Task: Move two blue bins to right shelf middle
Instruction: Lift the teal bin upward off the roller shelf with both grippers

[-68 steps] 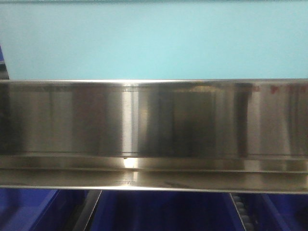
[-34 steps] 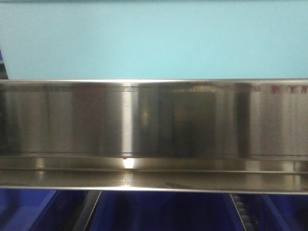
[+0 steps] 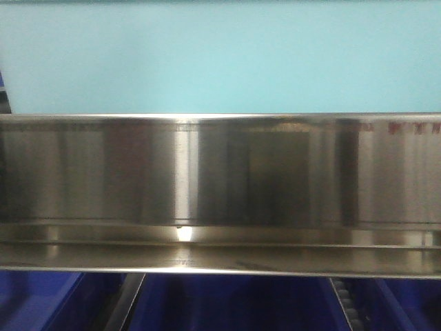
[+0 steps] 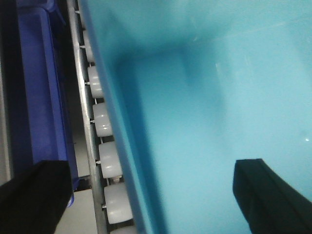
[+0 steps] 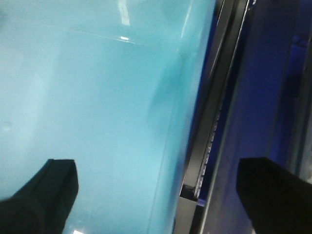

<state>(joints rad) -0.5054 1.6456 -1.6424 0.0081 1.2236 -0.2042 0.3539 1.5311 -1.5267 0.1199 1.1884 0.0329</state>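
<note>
Beside the rollers (image 4: pixel 105 163), the blue bin (image 4: pixel 219 97) is being straddled by the left gripper (image 4: pixel 151 195) and right gripper (image 5: pixel 161 192), both spread; even clamping seems advisable.

Bin (image 3: pixel 220 58) fills the full width above the rail (image 3: pixel 220 172), blocking the front. Left: rollers (image 4: pixel 109 161) sit tight beside the bin wall, dark tub (image 4: pixel 44 97) just beyond, thin gap between. Right: track (image 5: pixel 209 146) and second dark tub (image 5: pixel 263 97) crowd the bin.

The pale blue bin (image 3: pixel 220 58) is smooth, semi-gloss plastic, the shelf rail (image 3: pixel 220 172) is brushed, reflective stainless steel, the rollers (image 4: pixel 109 163) are matt plastic, and the dark blue tub (image 4: pixel 44 97) is glossy plastic.
</note>
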